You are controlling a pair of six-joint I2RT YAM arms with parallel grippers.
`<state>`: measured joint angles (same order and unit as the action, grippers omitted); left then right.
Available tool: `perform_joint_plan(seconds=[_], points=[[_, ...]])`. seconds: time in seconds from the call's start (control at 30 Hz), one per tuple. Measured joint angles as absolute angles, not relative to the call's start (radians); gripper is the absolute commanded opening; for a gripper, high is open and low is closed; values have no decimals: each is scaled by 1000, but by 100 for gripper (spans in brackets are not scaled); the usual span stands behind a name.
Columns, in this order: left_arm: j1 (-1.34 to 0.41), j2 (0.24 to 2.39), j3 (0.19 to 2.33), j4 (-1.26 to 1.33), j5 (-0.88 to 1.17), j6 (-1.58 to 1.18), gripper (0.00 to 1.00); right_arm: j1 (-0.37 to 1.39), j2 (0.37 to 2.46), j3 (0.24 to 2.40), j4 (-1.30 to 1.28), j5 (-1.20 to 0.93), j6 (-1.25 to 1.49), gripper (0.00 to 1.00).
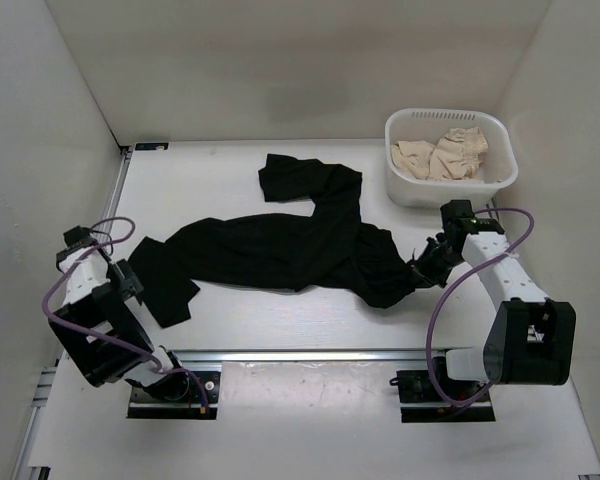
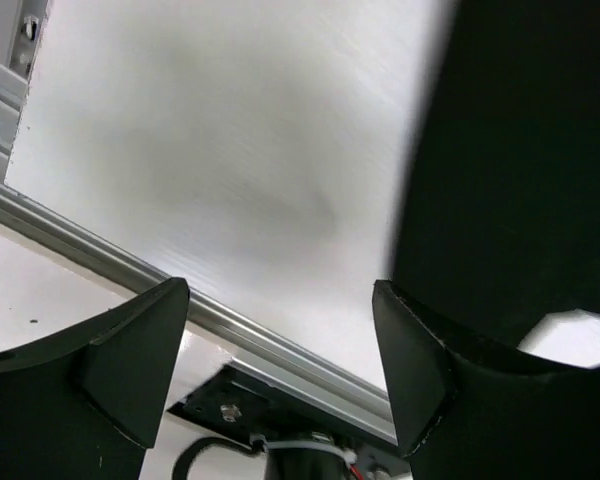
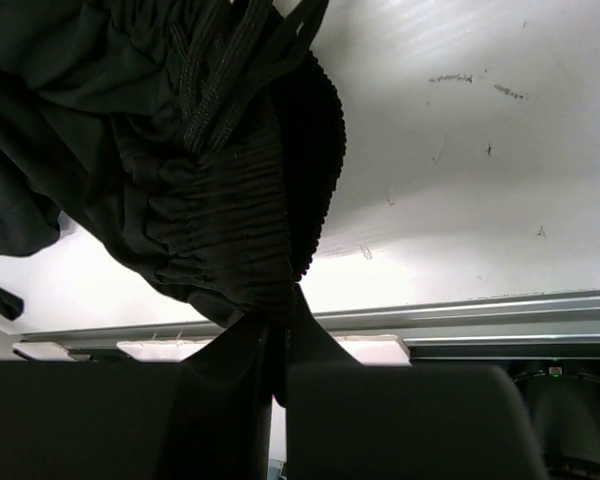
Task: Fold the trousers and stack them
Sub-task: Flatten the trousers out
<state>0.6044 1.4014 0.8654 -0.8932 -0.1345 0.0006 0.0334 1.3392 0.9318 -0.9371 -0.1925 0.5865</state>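
1. Right gripper (image 3: pixel 277 372): clenched on the trousers (image 1: pixel 280 250). The elastic waistband (image 3: pixel 230 230) is pinched between the closed fingers and bunches out beyond them. Probable purpose: anchor the waist end so the garment can be drawn flat.
2. Left gripper (image 2: pixel 280 345): released, with the jaws spread and nothing between them. Black cloth lies just beside its right finger; contact cannot be determined. The top view places this gripper at the end of the left-running leg, a suitable position for taking a new hold there.
3. Trousers: they lie on the table (image 1: pixel 280 325), stretched across its middle between the two grippers. One leg runs left. The other bends away toward the far side. The cloth is crumpled and twisted near the waist, and no fold is made yet.
4. Basket (image 1: pixel 420 190): it stands at the far right corner, near the right gripper and apart from the trousers. It holds beige cloth (image 1: pixel 445 155), which is not part of this task.
5. Assessment: the work is at the straightening step, early in the task. With only one end held, a pull is likely to drag the whole garment rather than flatten it.
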Motion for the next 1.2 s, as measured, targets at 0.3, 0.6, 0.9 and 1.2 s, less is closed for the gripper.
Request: perform_joint_plan(seconds=[0.3, 0.6, 0.9, 1.2], points=[[312, 1288, 936, -923, 17, -1, 95, 33, 1348, 932, -910, -182, 570, 0], [-90, 1345, 698, -800, -128, 0, 88, 33, 1372, 932, -901, -170, 568, 0], [-86, 1426, 711, -712, -202, 1, 14, 32, 1377, 932, -894, -136, 550, 0], [176, 1358, 910, -807, -129, 2, 14, -131, 1365, 931, -911, -109, 479, 0]])
